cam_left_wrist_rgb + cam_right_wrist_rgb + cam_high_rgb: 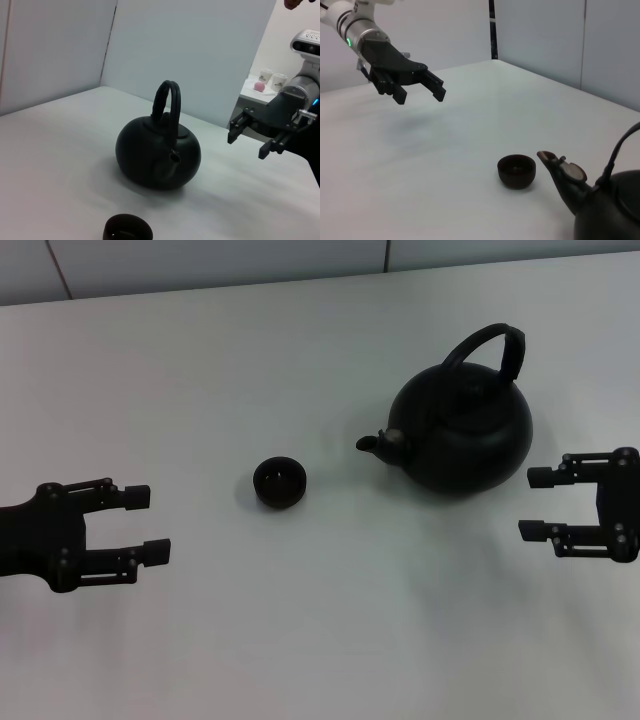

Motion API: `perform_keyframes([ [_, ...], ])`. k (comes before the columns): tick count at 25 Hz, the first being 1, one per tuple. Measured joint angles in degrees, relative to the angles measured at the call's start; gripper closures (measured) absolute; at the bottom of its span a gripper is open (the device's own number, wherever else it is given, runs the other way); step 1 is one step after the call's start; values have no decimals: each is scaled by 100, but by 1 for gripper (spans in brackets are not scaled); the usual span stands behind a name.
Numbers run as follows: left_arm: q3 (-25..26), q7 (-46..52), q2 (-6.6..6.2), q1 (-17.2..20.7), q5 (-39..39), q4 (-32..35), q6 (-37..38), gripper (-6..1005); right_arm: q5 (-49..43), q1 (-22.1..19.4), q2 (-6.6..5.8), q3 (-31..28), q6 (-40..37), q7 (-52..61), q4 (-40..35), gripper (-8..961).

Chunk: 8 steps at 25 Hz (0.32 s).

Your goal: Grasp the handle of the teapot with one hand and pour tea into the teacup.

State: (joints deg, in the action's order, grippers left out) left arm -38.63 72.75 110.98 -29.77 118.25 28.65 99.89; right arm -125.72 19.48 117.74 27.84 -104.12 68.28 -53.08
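Beside the upright teapot [462, 430], the right gripper [541, 504] gapes empty, needing a square, firm hold on its arched handle [487, 347].

Left gripper [142, 525] sits low at the robot's left in the head view, its dark arm entering from the left edge, wrist roughly level, two fingers pointing toward the centre of the table with a clear gap between them; nothing held. In the right wrist view the same gripper [422, 88] hangs above the table surface, fingers angled slightly downward. Right gripper [537, 504] is at the robot's right edge, fingers likewise spread apart and pointing inward toward the centre, nothing between them. The left wrist view shows it [250, 140] raised off the table, with a grey wrist behind it.
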Motion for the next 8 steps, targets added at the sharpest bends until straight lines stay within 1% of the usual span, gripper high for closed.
perform_keyframes([
  [8, 4, 70, -11, -10, 9, 35, 54, 201, -6, 85, 29, 2, 9, -9, -28, 322],
])
